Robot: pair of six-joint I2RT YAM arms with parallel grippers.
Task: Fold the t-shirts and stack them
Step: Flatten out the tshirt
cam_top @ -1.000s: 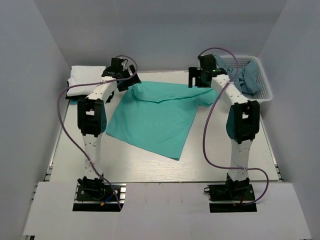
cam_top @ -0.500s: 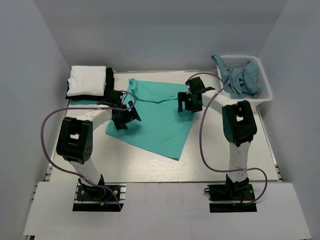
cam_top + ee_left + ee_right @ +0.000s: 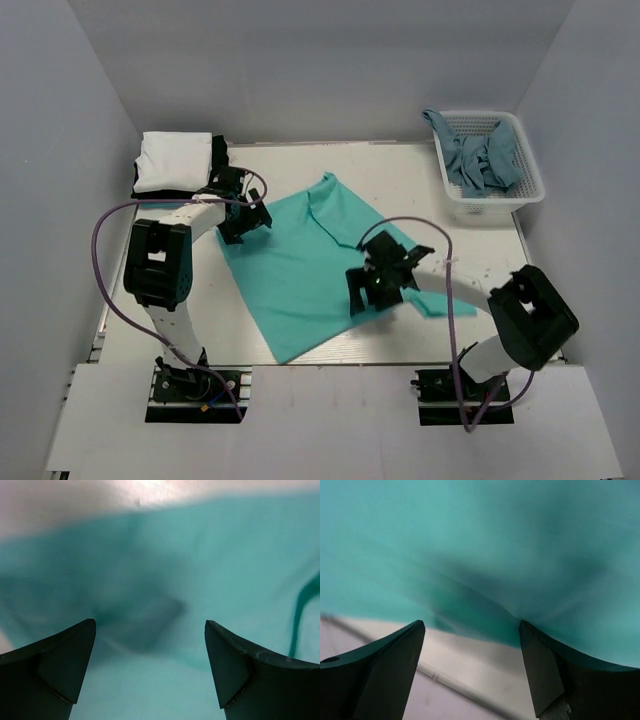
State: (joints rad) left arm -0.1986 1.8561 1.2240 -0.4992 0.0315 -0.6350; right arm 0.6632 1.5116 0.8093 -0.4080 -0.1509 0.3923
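Left end effector (image 3: pixel 240 215): fingers spread wide, gripping nothing, over the left edge of the turquoise t-shirt (image 3: pixel 300 265). Right end effector (image 3: pixel 375 287): likewise wide, at its right side. The shirt lies askew mid-bench (image 3: pixel 400 165). White folded t-shirt (image 3: pixel 172 160) far left. Basket (image 3: pixel 495 203) of grey-blue cloth (image 3: pixel 480 160) far right. Both wrist views are blurred.

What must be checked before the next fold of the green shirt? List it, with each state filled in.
1. Left pincer open: ok, fingers apart over the shirt.
2. Right pincer open: ok, fingers apart at the shirt's edge.
3. Shirt lying flat and square: not ok, creased and skewed.
4. Folded pile clear of the shirt: ok, apart in the far left corner.
5. Basket out of the way: ok, at the far right.
6. Cloth snagged on either pincer: cannot tell, wrist views are blurred.
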